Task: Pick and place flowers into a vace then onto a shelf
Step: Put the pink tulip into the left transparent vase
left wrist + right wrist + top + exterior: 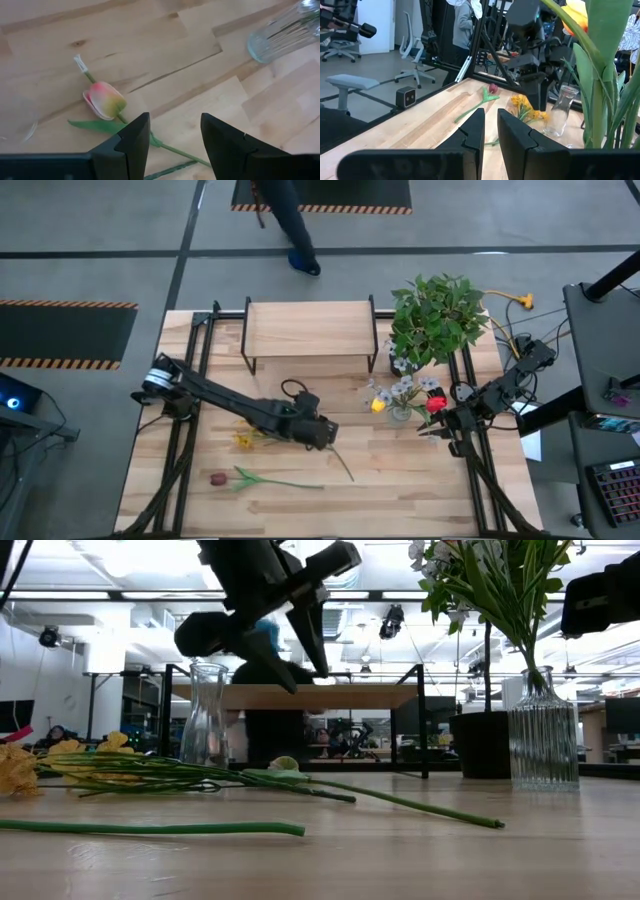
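Wooden bench under the lights, a person walking past at twelve o'clock beyond the shelf, which stands bare at the far edge. Centre stage, the left claw hangs over the middle of the bench, fingers parted and nothing between them, and right below it lies a pink-and-green tulip, stem trailing toward five o'clock in the high view. Looks like the pick is on: that tulip is the target, not yet touched. Over at three o'clock the ribbed vase already carries a bunch of flowers, yellow, white and red among them, with the potted plant just behind at one o'clock. The right claw waits beside that vase, fingers nearly together and holding nothing. More stock lies loose: a yellow spray at nine o'clock of the left claw, a maroon tulip near the front at seven o'clock. A second, plain glass vase stands empty by the yellow spray. Next, by my read, the left claw needs to drop straight down, straddle the thin stem just behind the head, and close gently, since a stem that slim can slip or roll out of the fingers.
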Tool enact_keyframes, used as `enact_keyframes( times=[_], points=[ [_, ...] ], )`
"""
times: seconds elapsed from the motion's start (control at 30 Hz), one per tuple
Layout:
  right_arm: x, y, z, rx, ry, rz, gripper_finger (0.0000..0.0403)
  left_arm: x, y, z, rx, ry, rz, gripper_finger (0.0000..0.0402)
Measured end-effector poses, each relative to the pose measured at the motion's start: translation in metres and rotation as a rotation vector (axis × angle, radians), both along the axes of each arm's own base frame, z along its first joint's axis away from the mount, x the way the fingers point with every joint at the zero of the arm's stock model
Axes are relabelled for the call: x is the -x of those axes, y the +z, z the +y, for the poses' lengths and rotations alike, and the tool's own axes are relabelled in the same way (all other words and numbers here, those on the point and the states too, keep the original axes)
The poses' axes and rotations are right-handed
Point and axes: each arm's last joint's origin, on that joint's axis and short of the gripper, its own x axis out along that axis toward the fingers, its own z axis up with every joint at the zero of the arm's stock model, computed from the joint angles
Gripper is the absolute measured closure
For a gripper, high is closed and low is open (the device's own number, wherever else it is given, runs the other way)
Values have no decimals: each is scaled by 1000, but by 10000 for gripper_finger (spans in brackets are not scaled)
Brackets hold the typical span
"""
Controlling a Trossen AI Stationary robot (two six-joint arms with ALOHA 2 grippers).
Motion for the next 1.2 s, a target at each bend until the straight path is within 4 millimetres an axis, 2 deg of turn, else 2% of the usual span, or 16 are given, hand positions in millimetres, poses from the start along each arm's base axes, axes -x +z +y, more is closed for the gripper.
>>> enact_keyframes(
  times=[0.37, 0.77, 1.2],
  points=[
    [0, 0, 0, -1, -1, 2, 360, -8, -29, -2, 22, 78, 48, 242],
    [0, 0, 0, 0, 0, 2, 360, -12, -52, -4, 55, 174, 80, 242],
    [0, 0, 0, 7, 0, 4, 360, -12, -55, -3, 66, 231, 71, 242]
  ],
)
